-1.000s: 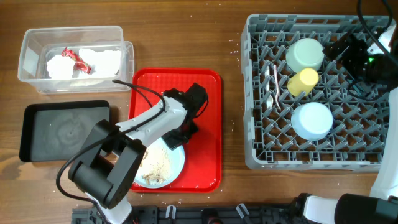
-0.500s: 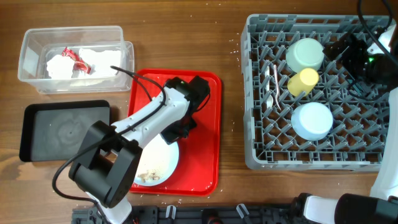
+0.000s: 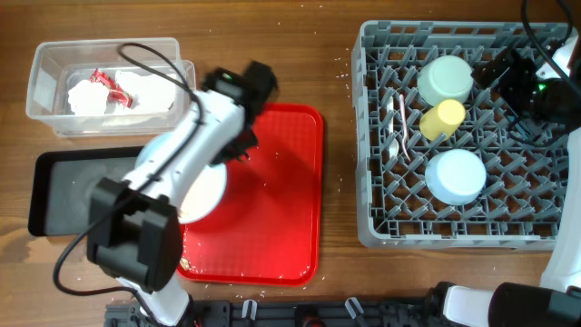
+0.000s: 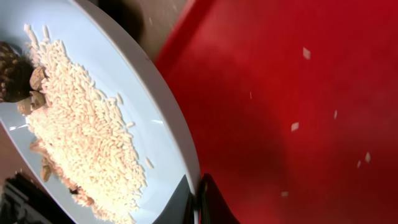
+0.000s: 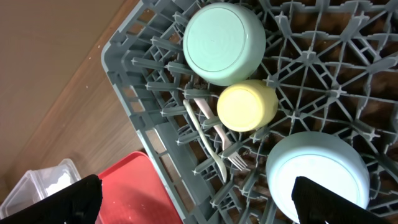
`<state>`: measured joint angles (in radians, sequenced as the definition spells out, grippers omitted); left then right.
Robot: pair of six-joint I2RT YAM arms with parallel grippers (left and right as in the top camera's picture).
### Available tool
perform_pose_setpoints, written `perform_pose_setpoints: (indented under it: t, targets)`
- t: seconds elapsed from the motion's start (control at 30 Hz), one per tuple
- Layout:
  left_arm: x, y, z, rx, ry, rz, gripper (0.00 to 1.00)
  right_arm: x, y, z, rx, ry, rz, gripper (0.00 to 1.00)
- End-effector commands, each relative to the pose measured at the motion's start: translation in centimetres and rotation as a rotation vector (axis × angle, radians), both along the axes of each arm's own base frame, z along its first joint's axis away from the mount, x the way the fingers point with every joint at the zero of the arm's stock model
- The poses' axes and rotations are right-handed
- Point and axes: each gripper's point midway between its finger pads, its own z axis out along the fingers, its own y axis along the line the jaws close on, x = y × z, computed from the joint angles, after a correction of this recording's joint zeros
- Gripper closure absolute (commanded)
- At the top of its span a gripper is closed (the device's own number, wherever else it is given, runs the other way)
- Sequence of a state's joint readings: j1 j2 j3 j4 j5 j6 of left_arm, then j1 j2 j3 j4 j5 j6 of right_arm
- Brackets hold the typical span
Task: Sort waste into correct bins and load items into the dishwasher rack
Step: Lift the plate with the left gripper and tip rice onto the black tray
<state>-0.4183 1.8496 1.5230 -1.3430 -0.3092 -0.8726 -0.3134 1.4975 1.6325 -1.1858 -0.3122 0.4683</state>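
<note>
1. Our left gripper (image 3: 238,150) is pinching the plate (image 3: 201,189) over the red tray's (image 3: 281,200) left edge, near the black tray (image 3: 64,186).
2. At the left wrist, its fingers (image 4: 208,205) are clamping the plate's rim; rice (image 4: 87,137) is lying on the tilted plate.
3. Our right gripper (image 5: 198,205) is hanging wide open, empty, above the rack (image 5: 143,81).

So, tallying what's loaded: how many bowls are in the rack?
2, both upside down in the rack: pale green bowl at the back, light blue bowl nearer the front.
</note>
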Motion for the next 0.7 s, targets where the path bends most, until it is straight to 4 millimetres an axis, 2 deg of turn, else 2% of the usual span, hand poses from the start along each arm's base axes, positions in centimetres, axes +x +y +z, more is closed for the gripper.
perform_pose_setpoints:
  t: [0.0, 0.1, 0.27, 0.37, 0.47, 0.67]
  targets:
    - [4.2, 5.2, 2.8, 0.018, -0.09, 0.025, 0.96, 0.0, -0.2, 1.2, -0.017, -0.034, -0.01, 0.0]
    - [6.8, 10.1, 3.7, -0.029, -0.187, 0.166, 0.96, 0.0, -0.2, 1.2, -0.017, -0.034, -0.01, 0.0]
    - [9.0, 15.4, 3.5, -0.237, -0.302, 0.365, 0.96, 0.0, -0.2, 1.2, -0.017, -0.034, -0.01, 0.0]
    - [9.2, 17.2, 3.6, -0.377, -0.333, 0.446, 0.96, 0.0, -0.2, 1.2, -0.017, -0.034, -0.01, 0.0]
    - [8.3, 18.3, 3.7, -0.503, -0.324, 0.497, 0.96, 0.0, -0.2, 1.2, -0.017, -0.034, -0.01, 0.0]
    - [6.5, 20.6, 6.5, -0.703, -0.394, 0.502, 0.96, 0.0, -0.2, 1.2, -0.017, -0.034, -0.01, 0.0]
